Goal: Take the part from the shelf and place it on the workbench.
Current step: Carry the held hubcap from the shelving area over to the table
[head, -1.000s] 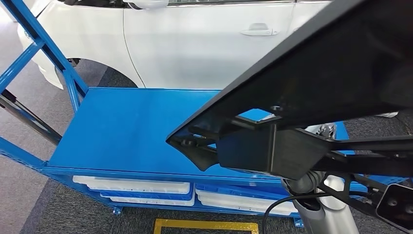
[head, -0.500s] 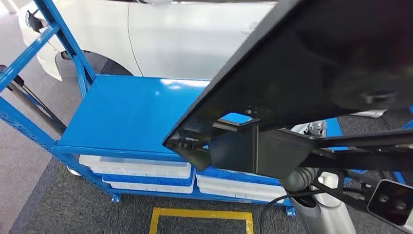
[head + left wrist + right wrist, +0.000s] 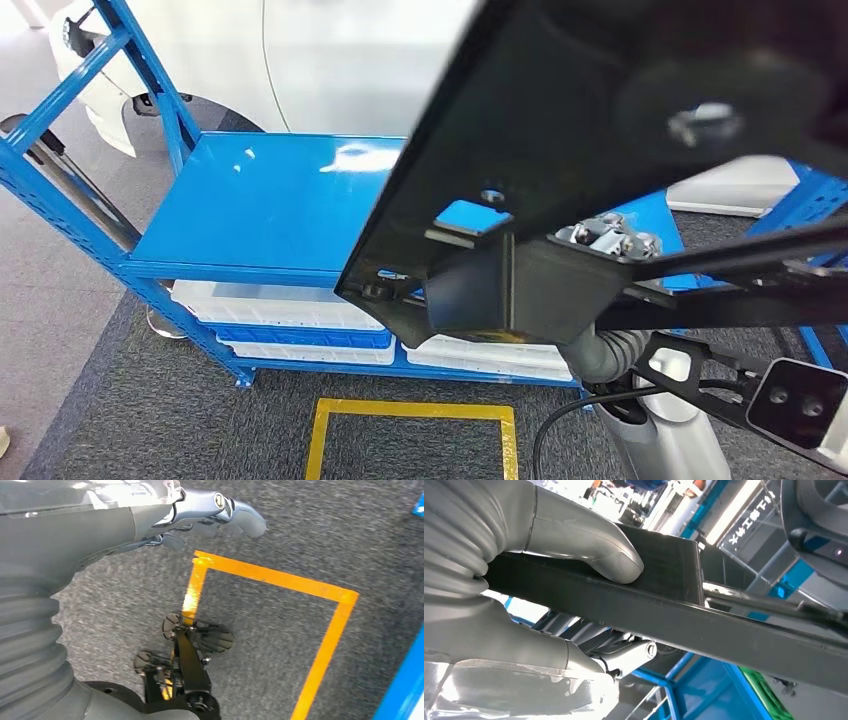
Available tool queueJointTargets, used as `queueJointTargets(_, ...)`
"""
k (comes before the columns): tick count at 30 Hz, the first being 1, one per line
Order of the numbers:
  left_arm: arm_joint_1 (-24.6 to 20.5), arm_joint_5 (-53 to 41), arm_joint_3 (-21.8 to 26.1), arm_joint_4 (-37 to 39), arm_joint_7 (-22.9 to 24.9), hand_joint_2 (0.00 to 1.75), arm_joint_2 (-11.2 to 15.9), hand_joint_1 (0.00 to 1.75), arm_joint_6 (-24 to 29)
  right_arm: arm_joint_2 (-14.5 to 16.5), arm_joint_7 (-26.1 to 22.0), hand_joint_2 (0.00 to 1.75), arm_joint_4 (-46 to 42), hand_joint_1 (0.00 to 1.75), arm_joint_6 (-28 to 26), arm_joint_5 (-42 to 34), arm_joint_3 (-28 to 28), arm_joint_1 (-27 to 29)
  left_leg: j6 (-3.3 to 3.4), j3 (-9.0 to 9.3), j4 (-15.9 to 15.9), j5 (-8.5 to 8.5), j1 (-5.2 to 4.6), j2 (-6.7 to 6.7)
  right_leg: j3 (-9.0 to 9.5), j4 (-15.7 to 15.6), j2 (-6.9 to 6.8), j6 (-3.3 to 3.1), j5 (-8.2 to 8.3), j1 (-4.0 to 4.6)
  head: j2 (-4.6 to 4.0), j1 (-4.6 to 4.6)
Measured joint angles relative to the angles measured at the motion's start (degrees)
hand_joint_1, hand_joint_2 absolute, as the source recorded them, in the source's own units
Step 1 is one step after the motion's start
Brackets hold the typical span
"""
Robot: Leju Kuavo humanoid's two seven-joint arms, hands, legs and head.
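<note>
Your right hand [image 3: 549, 605] grips the part [image 3: 640, 130].
The part hangs tilted above the blue shelf [image 3: 270, 200]; your left hand [image 3: 200, 515] holds nothing, fingers loosely curled over the floor [image 3: 300, 535].

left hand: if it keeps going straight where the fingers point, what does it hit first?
Likely the grey carpet floor. The left hand hangs empty with fingers aimed past the yellow floor marking; depth is unclear.
</note>
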Motion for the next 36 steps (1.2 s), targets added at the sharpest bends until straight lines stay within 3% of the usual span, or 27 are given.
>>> queueJointTargets(2,0.06,-0.03,0.17,0.0,-0.03,1.75,-0.09,0.0,0.0,0.08,0.12,1.75,0.08,1.75,-0.51,0.13,0.04,-0.07,-0.58,-1.67,7.17,-5.64,0.21,-0.01,-1.8,0.04,-0.01,-0.14,1.44,0.02,-0.01,-0.2)
queueJointTargets(3,0.05,-0.05,0.28,0.0,-0.03,1.75,-0.09,0.0,-0.03,0.08,0.13,1.75,0.11,1.75,-0.67,0.21,0.07,-0.07,-0.79,-1.98,10.28,-6.82,0.3,-0.01,-2.75,0.08,-0.02,-0.07,2.16,0.03,-0.02,-0.2)
queueJointTargets(5,0.04,-0.1,0.49,0.0,0.02,1.75,-0.09,0.0,-0.08,0.08,0.13,1.75,0.14,1.75,-0.95,0.24,0.1,-0.08,-0.93,-0.09,11.5,-5.28,0.43,0.0,-4.57,0.19,-0.04,0.2,3.53,0.0,-0.01,-0.21)
queueJointTargets(7,-0.05,-0.11,0.67,0.0,0.14,1.75,-0.09,0.0,-0.1,0.07,0.12,1.75,0.14,1.75,-1.0,-0.17,0.12,-0.11,-0.69,5.57,5.24,-3.04,0.5,-0.03,-6.08,0.32,-0.04,0.61,4.78,-0.01,0.01,-0.22)
queueJointTargets(9,-0.2,-0.11,0.81,0.0,0.2,1.75,-0.09,0.0,-0.09,0.03,0.1,1.75,0.16,1.75,-0.74,-0.75,0.15,-0.23,-0.06,11.06,-2.81,-3.69,0.27,-0.18,-6.84,0.36,-0.05,1.22,5.89,0.06,0.01,-0.16)
queueJointTargets(10,-0.26,-0.11,0.85,0.0,0.22,1.75,-0.1,0.0,-0.08,0.01,0.04,1.75,0.2,1.75,-0.52,-1.0,0.17,-0.32,0.33,12.38,-5.12,-4.33,0.07,-0.26,-6.93,0.25,-0.07,1.59,6.44,0.06,0.01,-0.27)
queueJointTargets(11,-0.26,-0.11,0.87,0.0,0.25,1.75,-0.11,0.0,-0.07,-0.03,-0.06,1.75,0.27,1.75,-0.22,-1.28,0.21,-0.38,0.75,12.53,-5.93,-4.34,-0.12,-0.31,-6.93,0.03,-0.09,1.97,7.01,0.01,0.0,-0.37)
queueJointTargets(13,-0.23,-0.11,0.92,0.0,0.31,1.75,-0.16,0.0,0.02,-0.25,-0.68,1.75,0.46,1.75,0.71,-1.9,0.28,-0.43,1.67,11.71,-6.13,-3.15,-0.08,-0.16,-7.32,-0.09,-0.02,2.69,7.31,-0.13,-0.01,-0.61)
queueJointTargets(14,-0.25,-0.13,0.94,0.0,0.34,1.75,-0.19,0.0,0.07,-0.4,-1.21,1.75,0.54,1.75,1.27,-2.11,0.32,-0.42,2.19,11.11,-6.3,-2.36,-0.01,-0.03,-7.88,0.77,0.06,2.92,5.98,-0.17,-0.01,-0.56)
queueJointTargets(15,-0.28,-0.17,0.95,0.0,0.37,1.75,-0.21,0.0,0.13,-0.56,-1.8,1.75,0.59,1.75,1.8,-2.23,0.36,-0.4,2.61,10.35,-6.47,-1.49,0.05,0.11,-8.68,2.8,0.14,3.09,3.52,-0.19,-0.01,-0.5)
queueJointTargets(17,-0.34,-0.32,0.96,0.0,0.53,1.75,-0.22,0.0,0.26,-0.69,-2.86,1.75,0.58,1.75,2.63,-2.02,0.39,-0.28,3.14,8.51,-6.38,0.01,-0.16,0.22,-10.46,10.0,0.21,3.28,-2.7,-0.2,0.0,-0.37)
queueJointTargets(18,-0.32,-0.41,0.97,0.0,0.66,1.75,-0.22,0.0,0.36,-0.7,-3.21,1.75,0.55,1.75,2.84,-1.8,0.39,-0.12,3.23,7.53,-6.27,0.72,-0.31,0.23,-10.99,13.7,0.21,3.35,-4.48,-0.18,0.01,-0.33)
queueJointTargets(19,-0.31,-0.51,0.98,0.0,0.78,1.75,-0.22,0.0,0.45,-0.7,-3.47,1.75,0.5,1.75,2.94,-1.48,0.38,0.1,3.28,6.55,-6.11,1.36,-0.45,0.24,-10.89,16.16,0.21,3.35,-4.81,-0.15,0.01,-0.31)
queueJointTargets(20,-0.28,-0.65,0.99,0.0,0.92,1.75,-0.22,0.0,0.52,-0.7,-3.66,1.75,0.43,1.75,2.92,-1.11,0.38,0.34,3.28,5.57,-5.89,1.96,-0.59,0.24,-9.9,16.71,0.21,3.23,-3.91,-0.1,0.0,-0.31)
queueJointTargets(22,-0.25,-1.01,1.0,0.0,1.29,1.75,-0.24,0.0,0.59,-0.72,-4.04,1.75,0.27,1.75,2.8,-0.18,0.35,0.68,3.18,3.84,-5.37,3.03,-0.79,0.23,-4.88,11.66,0.21,2.56,-1.36,0.18,0.0,-0.32)
queueJointTargets(24,-0.25,-1.26,1.0,0.0,1.62,1.75,-0.32,0.0,0.6,-0.73,-4.28,1.75,-0.01,1.75,2.69,0.56,0.3,0.79,2.83,2.72,-4.88,3.95,-1.0,0.21,1.06,3.47,0.15,1.74,-1.67,0.65,0.0,-0.37)
queueJointTargets(25,-0.25,-1.3,1.0,0.0,1.72,1.75,-0.37,0.0,0.6,-0.73,-4.33,1.75,-0.16,1.75,2.66,0.75,0.25,0.82,2.57,2.48,-4.79,4.39,-1.0,0.22,2.72,0.79,0.14,1.42,-2.29,0.88,-0.01,-0.28)
queueJointTargets(26,-0.24,-1.3,1.0,0.0,1.84,1.75,-0.4,0.0,0.6,-0.73,-4.38,1.75,-0.3,1.75,2.66,0.86,0.21,0.88,2.28,2.35,-4.88,4.89,-0.97,0.24,3.26,-0.5,0.13,1.19,-2.59,1.02,-0.01,-0.15)
queueJointTargets(28,-0.14,-1.45,1.01,0.01,2.6,1.75,-0.31,0.0,0.79,-0.74,-4.41,1.75,-0.43,1.75,2.68,1.05,0.11,0.94,1.62,2.06,-5.01,5.37,-0.88,0.2,2.68,-1.07,0.05,0.61,-1.42,0.87,-0.01,0.14)
queueJointTargets(29,-0.07,-1.49,1.04,0.01,3.29,1.75,-0.24,0.0,1.02,-0.75,-4.29,1.75,-0.48,1.75,2.67,1.14,0.08,0.93,1.3,1.67,-4.3,4.29,-0.83,0.13,2.19,-1.28,-0.05,0.24,-0.67,0.68,-0.01,0.1)
queueJointTargets(31,0.02,-1.34,1.27,0.01,4.64,1.75,0.0,0.0,1.6,-0.75,-3.76,1.75,-0.58,1.75,2.65,1.27,-0.12,0.85,0.6,0.19,0.4,-1.01,-0.45,0.0,0.77,-1.56,-0.19,-0.2,0.91,0.41,-0.01,-0.01)
queueJointTargets(33,0.03,-1.06,1.72,0.0,5.41,1.75,0.28,0.0,2.03,-0.79,-3.11,1.75,-0.66,1.75,2.62,1.25,-0.51,0.82,-0.1,-1.29,7.81,-6.0,0.02,0.01,-1.08,-1.49,-0.11,-0.18,2.36,0.35,-0.01,-0.1)
queueJointTargets(34,0.01,-1.02,1.96,0.0,5.72,1.75,0.45,0.0,2.29,-0.86,-2.89,1.75,-0.67,1.75,2.57,1.19,-0.73,0.82,-0.38,-1.35,10.54,-6.53,0.23,0.01,-2.07,-1.38,-0.02,-0.01,3.09,0.3,-0.01,-0.1)
queueJointTargets(35,0.02,-0.99,2.16,0.0,6.07,1.75,0.58,0.0,2.63,-0.96,-2.74,1.75,-0.68,1.75,2.43,1.15,-0.97,0.87,-0.58,-0.63,11.65,-5.75,0.42,0.0,-3.08,-1.24,0.16,0.21,3.74,0.21,-0.01,-0.12)
queueJointTargets(36,0.04,-1.02,2.31,0.0,6.42,1.75,0.72,0.0,2.97,-1.1,-2.73,1.75,-0.71,1.75,2.2,1.1,-1.26,0.99,-0.7,1.1,10.73,-4.13,0.6,-0.09,-4.09,-1.06,0.41,0.5,4.35,0.1,-0.02,-0.12)
